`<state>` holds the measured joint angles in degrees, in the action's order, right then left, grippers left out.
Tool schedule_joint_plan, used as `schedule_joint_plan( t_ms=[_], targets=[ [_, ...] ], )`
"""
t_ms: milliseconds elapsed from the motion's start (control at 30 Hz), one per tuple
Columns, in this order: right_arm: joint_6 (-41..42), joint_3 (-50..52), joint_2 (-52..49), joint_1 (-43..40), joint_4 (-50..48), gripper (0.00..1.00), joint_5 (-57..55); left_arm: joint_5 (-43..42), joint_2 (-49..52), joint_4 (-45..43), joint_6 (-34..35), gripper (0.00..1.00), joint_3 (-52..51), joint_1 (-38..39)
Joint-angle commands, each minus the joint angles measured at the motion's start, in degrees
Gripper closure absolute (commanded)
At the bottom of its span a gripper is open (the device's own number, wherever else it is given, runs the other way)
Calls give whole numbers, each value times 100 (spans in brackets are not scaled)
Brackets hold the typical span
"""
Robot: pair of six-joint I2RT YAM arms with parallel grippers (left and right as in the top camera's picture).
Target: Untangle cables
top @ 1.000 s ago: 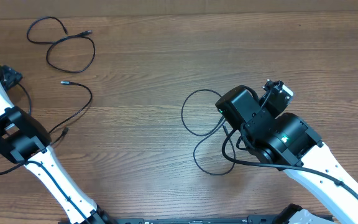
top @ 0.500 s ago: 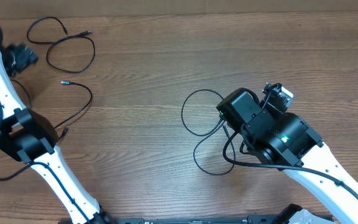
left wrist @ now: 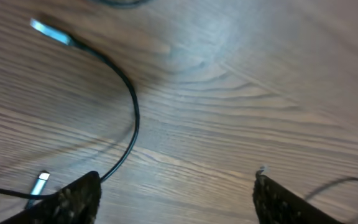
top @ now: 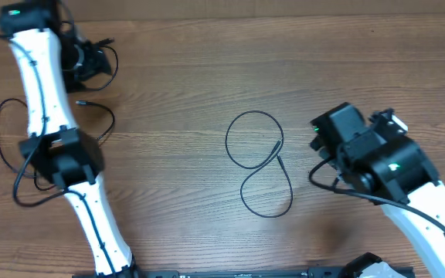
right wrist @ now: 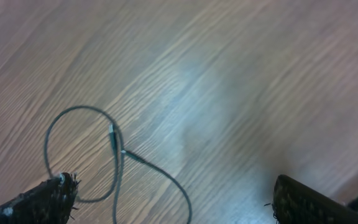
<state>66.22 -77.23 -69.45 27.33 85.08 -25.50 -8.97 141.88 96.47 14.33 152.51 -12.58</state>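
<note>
One wooden worktop (top: 176, 77) carries everything. I have two sets of jaws. My left jaws (left wrist: 178, 186) are spread wide and grasp nothing, and my right jaws (right wrist: 173, 190) are likewise released. I count three thin cables: a figure-eight one (top: 261, 166) mid-worktop, a curved one (top: 113, 117) at the left, and another (top: 107, 39) beside my left jaws.

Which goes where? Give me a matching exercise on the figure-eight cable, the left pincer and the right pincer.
Things:
1 figure-eight cable
2 left pincer
3 right pincer

Places and states:
A far left of the table, open
B just right of the figure eight, open
C mid-table, lying free

Pairs: 1-C; 2-A; 3-B
</note>
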Motion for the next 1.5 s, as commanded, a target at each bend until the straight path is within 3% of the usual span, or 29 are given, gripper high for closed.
schedule_joint_plan(
  t_ms=[0,433,833,967,1167,1233,1467],
  targets=[
    [-52,-9,142,-254,146,0,164,789,299,17,599,19,-138,173],
    [-52,-9,142,-275,48,0,162,1106,1349,-221,997,20,-140,214],
    [-52,-9,140,-275,-275,0,160,1121,1585,-750,1056,36,-140,162],
    [-52,-9,140,-275,-313,0,162,1506,1589,-756,1058,44,-140,155],
    [-52,-9,140,-275,-313,0,162,1707,1589,-667,1056,46,-140,55],
    [-52,-9,140,-275,-310,0,162,1720,1589,-584,1054,59,-140,-42],
    [-52,-9,140,-275,-310,0,164,1862,1589,-402,1054,81,-140,-348]
  ],
)
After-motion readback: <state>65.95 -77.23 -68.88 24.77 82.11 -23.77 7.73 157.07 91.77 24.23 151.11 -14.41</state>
